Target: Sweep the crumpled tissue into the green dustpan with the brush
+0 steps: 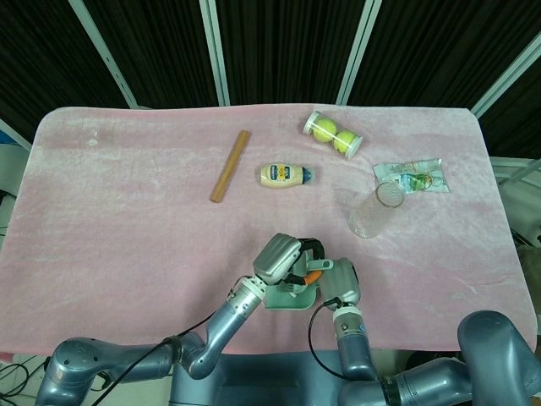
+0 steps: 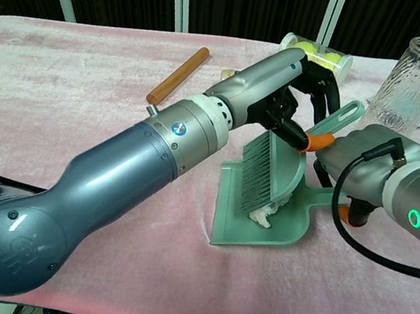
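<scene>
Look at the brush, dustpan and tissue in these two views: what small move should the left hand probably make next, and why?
Probably lift the brush up and clear. The left hand holds it with the bristles already inside the green dustpan, which the right hand steadies, and the only crumpled tissue that shows lies in the pan under the bristles, none on the cloth in front of its lip.

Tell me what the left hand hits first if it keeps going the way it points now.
Likely the right hand: the left hand, holding the brush over the green dustpan, points toward it; depth unclear.
</scene>
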### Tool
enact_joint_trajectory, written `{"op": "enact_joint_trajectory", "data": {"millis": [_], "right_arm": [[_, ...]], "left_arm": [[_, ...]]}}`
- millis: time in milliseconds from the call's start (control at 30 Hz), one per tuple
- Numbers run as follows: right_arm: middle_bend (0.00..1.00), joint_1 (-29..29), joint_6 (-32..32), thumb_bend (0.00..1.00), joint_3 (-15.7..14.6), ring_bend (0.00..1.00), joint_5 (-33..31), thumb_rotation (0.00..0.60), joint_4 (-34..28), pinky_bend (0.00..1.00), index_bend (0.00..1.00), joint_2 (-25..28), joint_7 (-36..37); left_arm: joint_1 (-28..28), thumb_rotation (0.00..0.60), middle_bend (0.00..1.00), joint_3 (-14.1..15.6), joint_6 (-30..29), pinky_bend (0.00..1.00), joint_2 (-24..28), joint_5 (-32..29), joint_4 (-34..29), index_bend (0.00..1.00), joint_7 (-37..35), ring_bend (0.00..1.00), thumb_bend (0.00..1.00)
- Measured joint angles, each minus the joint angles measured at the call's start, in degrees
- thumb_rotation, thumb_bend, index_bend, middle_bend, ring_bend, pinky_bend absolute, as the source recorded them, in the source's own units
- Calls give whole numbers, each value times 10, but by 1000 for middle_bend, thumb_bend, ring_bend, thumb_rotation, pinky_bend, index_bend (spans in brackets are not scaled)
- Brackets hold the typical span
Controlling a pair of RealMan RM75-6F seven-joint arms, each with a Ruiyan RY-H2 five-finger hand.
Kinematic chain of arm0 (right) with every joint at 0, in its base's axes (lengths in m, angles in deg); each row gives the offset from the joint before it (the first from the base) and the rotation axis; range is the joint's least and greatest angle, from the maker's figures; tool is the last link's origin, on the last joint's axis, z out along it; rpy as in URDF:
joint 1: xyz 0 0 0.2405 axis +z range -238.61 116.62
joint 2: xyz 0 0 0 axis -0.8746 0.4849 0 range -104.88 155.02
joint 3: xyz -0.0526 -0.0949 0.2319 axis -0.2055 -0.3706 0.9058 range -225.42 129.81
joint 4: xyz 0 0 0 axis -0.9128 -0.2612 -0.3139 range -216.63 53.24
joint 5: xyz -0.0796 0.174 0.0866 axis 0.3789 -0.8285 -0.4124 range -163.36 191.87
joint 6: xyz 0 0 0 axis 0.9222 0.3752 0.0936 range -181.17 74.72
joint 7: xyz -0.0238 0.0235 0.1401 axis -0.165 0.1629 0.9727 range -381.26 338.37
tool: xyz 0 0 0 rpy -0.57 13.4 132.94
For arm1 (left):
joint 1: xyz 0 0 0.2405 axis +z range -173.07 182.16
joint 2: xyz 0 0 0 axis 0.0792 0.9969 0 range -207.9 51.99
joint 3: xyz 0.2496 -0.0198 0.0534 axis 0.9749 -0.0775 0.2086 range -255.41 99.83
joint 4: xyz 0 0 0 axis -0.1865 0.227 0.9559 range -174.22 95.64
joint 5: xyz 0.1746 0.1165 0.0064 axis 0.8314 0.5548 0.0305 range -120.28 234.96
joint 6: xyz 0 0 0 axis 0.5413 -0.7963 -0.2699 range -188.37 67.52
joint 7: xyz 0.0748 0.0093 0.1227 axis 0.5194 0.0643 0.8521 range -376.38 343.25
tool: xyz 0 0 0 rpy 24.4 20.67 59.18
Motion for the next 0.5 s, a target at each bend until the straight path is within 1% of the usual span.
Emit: {"op": "enact_joint_trajectory", "data": {"millis": [167,367,500], "right_arm": [[523,-3,-1,400,2,626,-1,600,0,748,583,2,5],[523,-5,1,400,3,626,-2,600,2,749,583,1,8],[523,-4,0,400,5,626,-1,600,3,748,583,-1,8]], "left_arm": [[8,600,660,3,-4,967,17,3,-12,603,-8,847,437],[19,600,659,5,-12,967,56,13,-35,603,-26,847,436],[22,600,659,-1,-16,967,88,20,-56,603,-33,847,436]]}}
